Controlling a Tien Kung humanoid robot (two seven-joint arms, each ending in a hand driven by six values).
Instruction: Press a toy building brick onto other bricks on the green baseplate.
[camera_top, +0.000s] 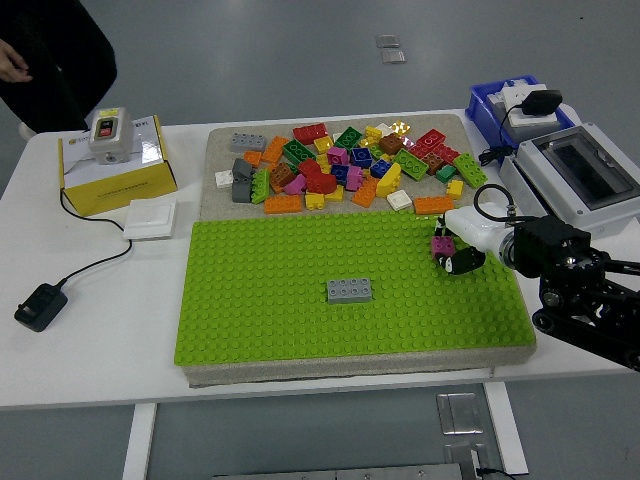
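Observation:
The green baseplate (300, 290) lies in the middle of the table, with one grey brick (349, 291) pressed onto it near its centre. My right hand (455, 250), white-backed with black fingers, hovers over the plate's right side, its fingers curled around a small magenta brick (442, 244). The grey brick lies about a hand's width to the left of the held brick. Behind the plate sits a heap of loose coloured bricks (350, 165) on a beige mat. My left arm does not show.
A yellow box (115, 165) with a grey switch unit stands at the back left, a white pad beside it, a black adapter (40, 305) on its cable at the left. A blue bin (515, 105) and a grey enclosure (580, 175) stand back right. A person's dark sleeve shows top left.

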